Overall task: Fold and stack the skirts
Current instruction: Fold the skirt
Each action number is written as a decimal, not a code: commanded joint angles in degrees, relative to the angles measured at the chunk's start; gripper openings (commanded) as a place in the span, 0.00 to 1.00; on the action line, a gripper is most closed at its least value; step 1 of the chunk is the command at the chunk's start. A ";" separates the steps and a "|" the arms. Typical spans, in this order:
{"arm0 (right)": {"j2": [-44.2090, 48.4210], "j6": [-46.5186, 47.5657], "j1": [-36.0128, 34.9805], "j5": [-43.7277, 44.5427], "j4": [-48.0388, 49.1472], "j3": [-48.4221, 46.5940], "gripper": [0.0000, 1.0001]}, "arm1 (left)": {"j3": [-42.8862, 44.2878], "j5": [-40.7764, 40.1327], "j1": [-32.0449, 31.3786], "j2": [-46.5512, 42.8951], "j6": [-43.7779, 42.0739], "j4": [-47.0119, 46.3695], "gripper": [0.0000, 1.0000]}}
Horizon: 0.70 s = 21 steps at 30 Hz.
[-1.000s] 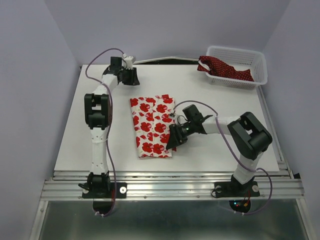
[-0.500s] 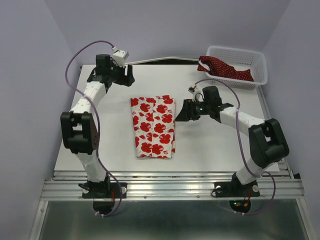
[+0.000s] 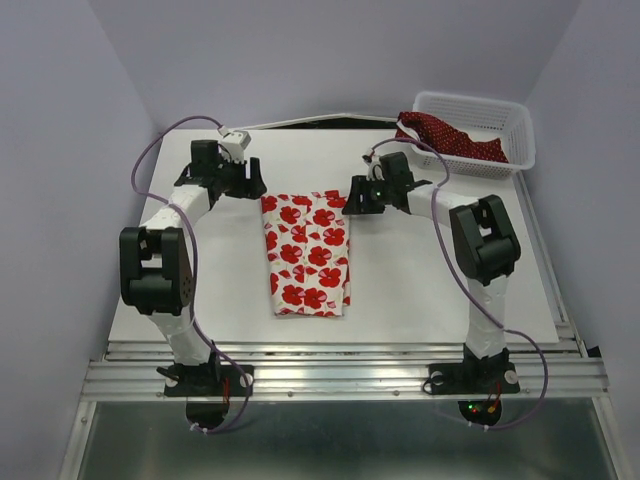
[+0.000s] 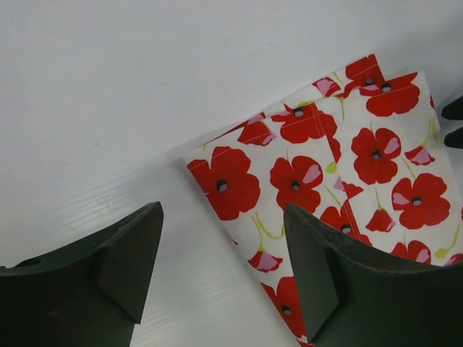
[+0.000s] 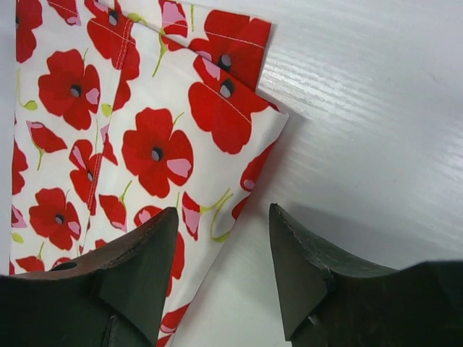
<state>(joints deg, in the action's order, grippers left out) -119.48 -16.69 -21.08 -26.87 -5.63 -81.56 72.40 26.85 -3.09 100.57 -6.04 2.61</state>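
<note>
White cloth with red poppies: the floral skirt (image 3: 305, 255) lies folded into a tall oblong on the desk (image 3: 420, 280), between the two sets of fingers. The left fingers (image 3: 255, 188) stand wide and empty just off its far left corner. In the wrist view that corner sits ahead of the gap, with one finger over the cloth edge. The right fingers (image 3: 356, 198) are parted too, rather less so, and hold nothing. The far right corner sits just ahead of their gap, its layered edge under one finger. Well apart, beyond and to the right of the right fingers, the dotted skirt (image 3: 450, 138) lies heaped in the basket (image 3: 505, 112), one end draped over the rim.

The likely next step is a pinch at the far right corner by the right fingers alone. The main risk is that a finger catches only the top layer, so a lift would peel the fold open. Fingers that come down on the cloth could instead shove it into wrinkles. If the right fingers tug as they close, the oblong could skew.
</note>
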 commanded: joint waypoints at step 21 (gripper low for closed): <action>-8.23 -1.07 -0.01 -6.95 6.23 -13.80 0.01 | 1.34 3.12 2.39 0.67 1.39 -4.90 0.78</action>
<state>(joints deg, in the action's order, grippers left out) -129.16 -17.98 -21.06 -29.89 -4.73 -92.44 72.34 28.93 -0.93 100.88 -4.19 -0.56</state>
